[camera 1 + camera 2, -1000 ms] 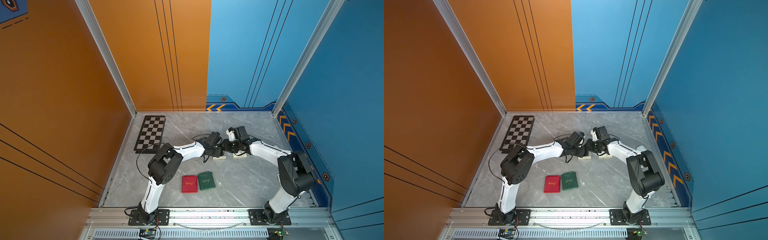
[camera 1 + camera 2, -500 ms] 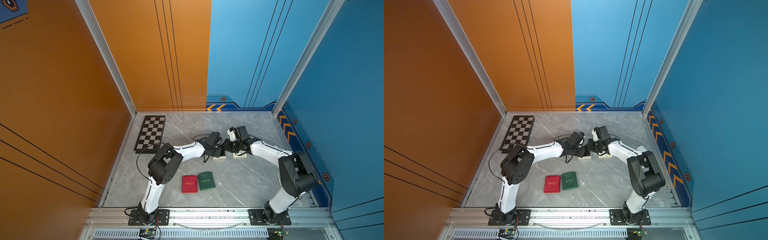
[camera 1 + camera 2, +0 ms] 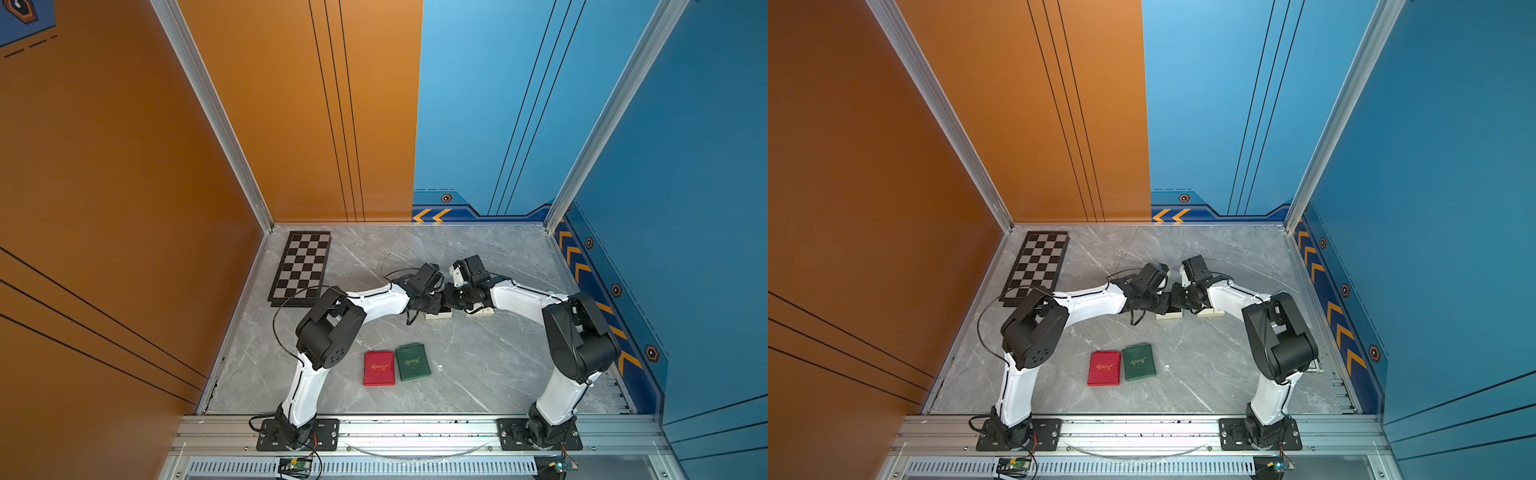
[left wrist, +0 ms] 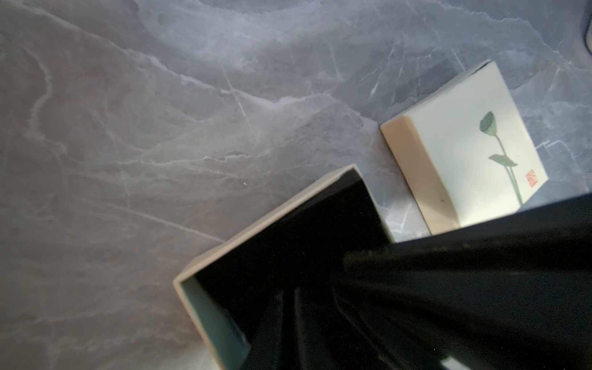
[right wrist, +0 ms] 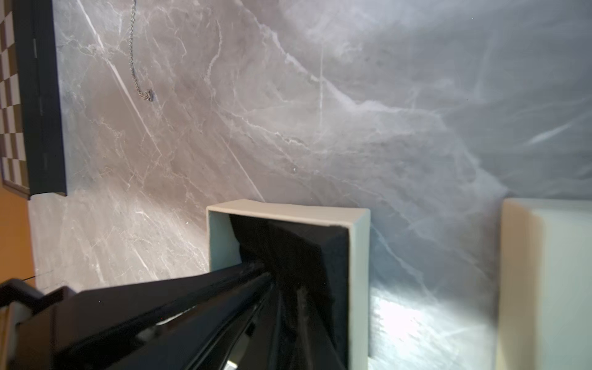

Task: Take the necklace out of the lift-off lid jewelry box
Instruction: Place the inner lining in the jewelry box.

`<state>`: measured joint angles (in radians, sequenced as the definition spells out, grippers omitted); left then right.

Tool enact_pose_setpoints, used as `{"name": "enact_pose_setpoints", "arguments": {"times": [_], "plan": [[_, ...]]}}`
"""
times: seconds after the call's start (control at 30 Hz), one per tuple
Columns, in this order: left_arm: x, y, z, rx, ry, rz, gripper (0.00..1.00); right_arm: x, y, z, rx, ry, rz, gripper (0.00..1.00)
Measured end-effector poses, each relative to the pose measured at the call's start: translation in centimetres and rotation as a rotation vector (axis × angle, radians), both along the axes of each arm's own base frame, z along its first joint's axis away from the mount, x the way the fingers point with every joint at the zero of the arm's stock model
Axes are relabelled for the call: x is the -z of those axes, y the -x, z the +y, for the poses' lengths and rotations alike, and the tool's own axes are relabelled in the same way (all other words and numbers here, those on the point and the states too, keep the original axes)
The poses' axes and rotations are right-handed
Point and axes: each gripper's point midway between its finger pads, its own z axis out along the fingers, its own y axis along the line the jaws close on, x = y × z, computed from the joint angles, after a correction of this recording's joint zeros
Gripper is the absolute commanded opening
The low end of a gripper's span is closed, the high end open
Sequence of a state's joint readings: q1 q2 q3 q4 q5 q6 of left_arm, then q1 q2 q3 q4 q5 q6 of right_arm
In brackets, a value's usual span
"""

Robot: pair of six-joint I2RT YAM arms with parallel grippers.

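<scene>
The cream jewelry box (image 3: 439, 314) stands open on the marble, its rim (image 4: 272, 217) framing a black lining. Its lift-off lid (image 4: 461, 144), printed with a green stem, lies beside it (image 3: 480, 311). Both grippers reach into the box from opposite sides. My left gripper (image 4: 290, 307) is shut, its fingers deep in the dark lining. My right gripper (image 5: 288, 298) has its fingers drawn together against the raised black lining; whether they pinch it I cannot tell. A thin silver necklace (image 5: 132, 57) lies on the table outside the box (image 3: 385, 252). No necklace shows inside the box.
A chessboard (image 3: 301, 266) lies at the back left, by the orange wall. A red case (image 3: 378, 368) and a green case (image 3: 412, 361) sit side by side near the front. The two arms meet close together over the box.
My right gripper's fingers have closed inside the box. That gripper has moved down, my left arm has hardly moved, and the box, lid and necklace lie where they were.
</scene>
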<state>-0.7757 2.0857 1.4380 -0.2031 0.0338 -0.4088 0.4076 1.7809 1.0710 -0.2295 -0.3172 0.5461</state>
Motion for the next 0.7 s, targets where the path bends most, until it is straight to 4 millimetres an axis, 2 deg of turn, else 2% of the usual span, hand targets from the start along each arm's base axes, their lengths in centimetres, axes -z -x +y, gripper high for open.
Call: {"name": "enact_pose_setpoints", "arguments": {"times": [0.17, 0.33, 0.7], "plan": [[0.1, -0.4, 0.3, -0.013, 0.001, 0.002, 0.12, 0.2, -0.5, -0.2, 0.016, 0.056, -0.001, 0.11], [0.1, -0.5, 0.3, -0.016, 0.008, -0.001, 0.12, 1.5, -0.5, -0.4, 0.029, 0.104, 0.017, 0.1], [0.1, -1.0, 0.3, -0.043, 0.039, -0.009, 0.12, 1.8, -0.8, -0.4, 0.038, 0.114, 0.03, 0.09]]}}
